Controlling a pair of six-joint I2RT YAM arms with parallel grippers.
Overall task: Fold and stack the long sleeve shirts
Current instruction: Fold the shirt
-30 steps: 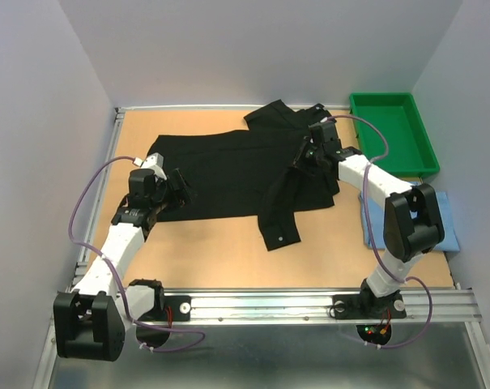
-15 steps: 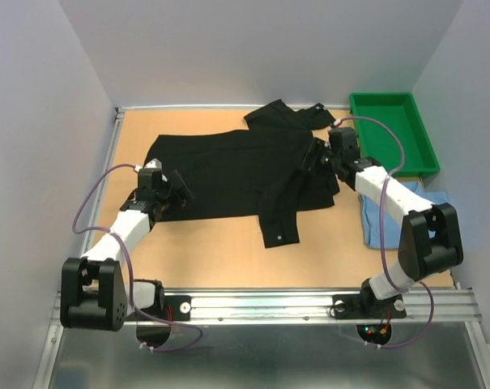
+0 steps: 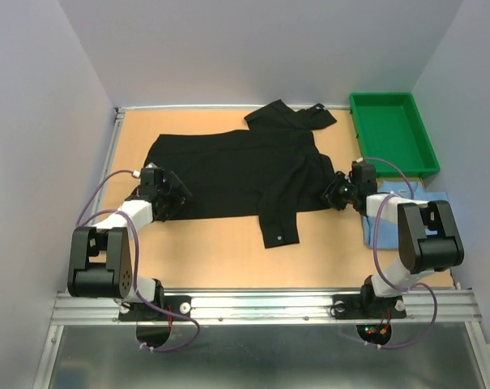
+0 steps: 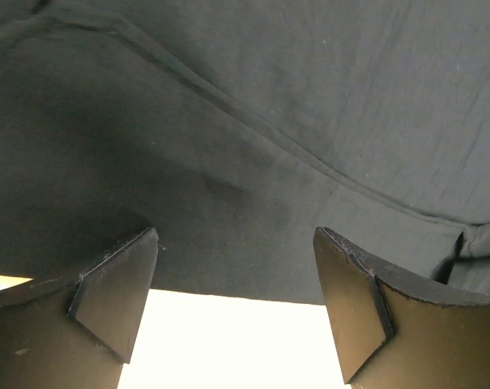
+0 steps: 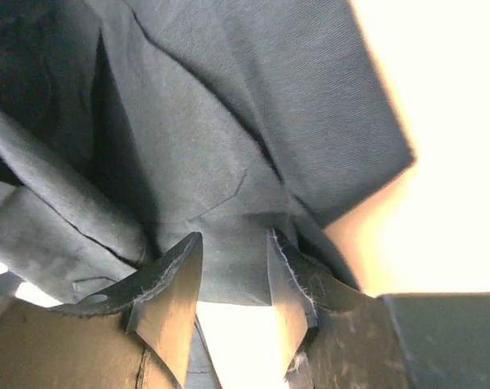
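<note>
Lowering right end effector point(image 3: 334, 194) to black shirt point(image 3: 228, 166)

Overhead: high above and nearward of the black shirt point(image 3: 228, 166), looking down over the whole table point(image 3: 228, 251). Left wrist: pressed close at the shirt's near-left hem. Right wrist: close at its right edge. Shared: that shirt.

No lettering, label, brand, number or sign can be read anywhere in these views.
</note>
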